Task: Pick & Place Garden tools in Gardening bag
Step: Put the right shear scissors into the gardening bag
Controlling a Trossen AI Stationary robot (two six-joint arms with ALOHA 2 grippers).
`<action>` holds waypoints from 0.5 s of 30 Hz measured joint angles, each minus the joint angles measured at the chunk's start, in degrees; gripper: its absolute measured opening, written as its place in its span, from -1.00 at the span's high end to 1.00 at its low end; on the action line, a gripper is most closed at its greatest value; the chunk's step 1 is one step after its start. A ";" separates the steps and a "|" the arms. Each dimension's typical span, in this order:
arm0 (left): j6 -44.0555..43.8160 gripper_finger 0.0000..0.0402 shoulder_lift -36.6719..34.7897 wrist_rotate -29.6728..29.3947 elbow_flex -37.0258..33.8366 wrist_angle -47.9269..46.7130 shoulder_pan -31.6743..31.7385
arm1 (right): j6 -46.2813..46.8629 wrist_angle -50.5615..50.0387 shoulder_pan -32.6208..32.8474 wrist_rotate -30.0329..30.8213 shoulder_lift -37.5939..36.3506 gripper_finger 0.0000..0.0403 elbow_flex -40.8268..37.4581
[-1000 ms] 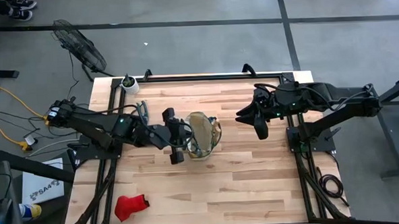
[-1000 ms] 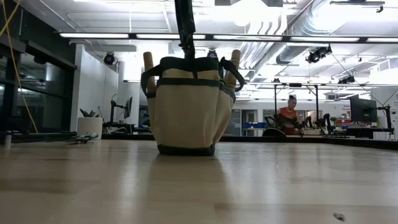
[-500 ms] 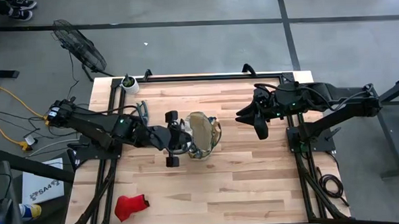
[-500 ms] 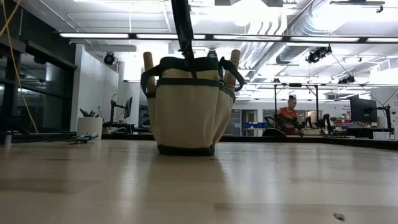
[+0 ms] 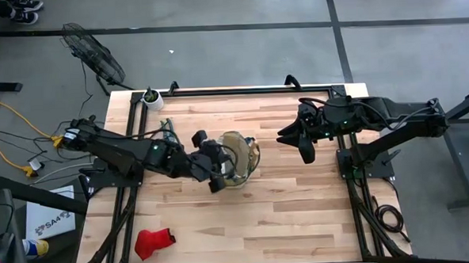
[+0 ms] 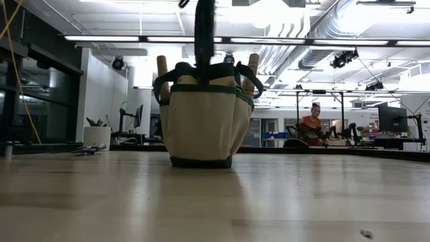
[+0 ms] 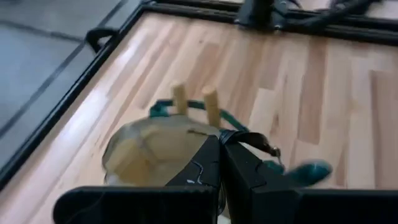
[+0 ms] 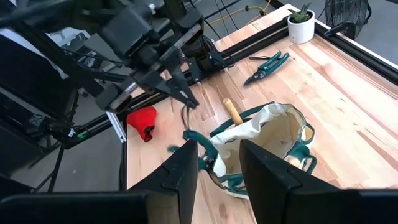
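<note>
Canvas: the gardening bag point(image 5: 237, 158) is tan cloth with dark green trim and loop handles, round-mouthed, standing upright near the middle of the bench point(image 5: 302, 216).
Wood: the bench top is pale planks with a black frame along its edges; two round wooden handles point(image 7: 194, 104) stick up from the bag's outer pockets.
Left tool: the left tool point(image 5: 218, 170) has its dark fingers pressed together; it is over the bag's rim on the side facing the bench's left edge, well above the green trim; whether anything is between the fingers cannot be told.
Right tool: the right tool point(image 5: 306, 154) waits just right of the bench's middle, well apart from the bag, its fingers standing partly apart with nothing between them.
Shears: green-handled pruning shears point(image 8: 268, 65) lie flat near the far left corner, beside a small white pot point(image 5: 151, 98) with a plant.
Glove: a red glove point(image 5: 154, 242) lies crumpled near the near left corner.
Low view only: the bag's bulging side pockets point(image 6: 201, 121) show, with a dark thing hanging down to its top.
Right wrist view only: the bag's pale inside point(image 8: 273, 134) shows.
</note>
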 joint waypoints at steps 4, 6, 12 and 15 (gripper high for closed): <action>-6.29 1.00 1.01 -2.79 0.06 0.69 0.00 | 0.08 -0.02 0.00 0.24 0.00 0.45 0.00; -9.87 1.00 0.99 -3.50 0.09 1.34 0.00 | 0.10 -0.02 0.00 0.30 0.00 0.45 0.00; -16.14 1.00 0.94 -4.91 0.10 -0.19 0.00 | 0.19 -0.02 0.00 0.31 0.00 0.45 0.00; -17.57 1.00 0.94 -4.40 0.10 -1.83 -0.13 | 0.01 -0.07 0.00 0.31 0.00 0.45 0.00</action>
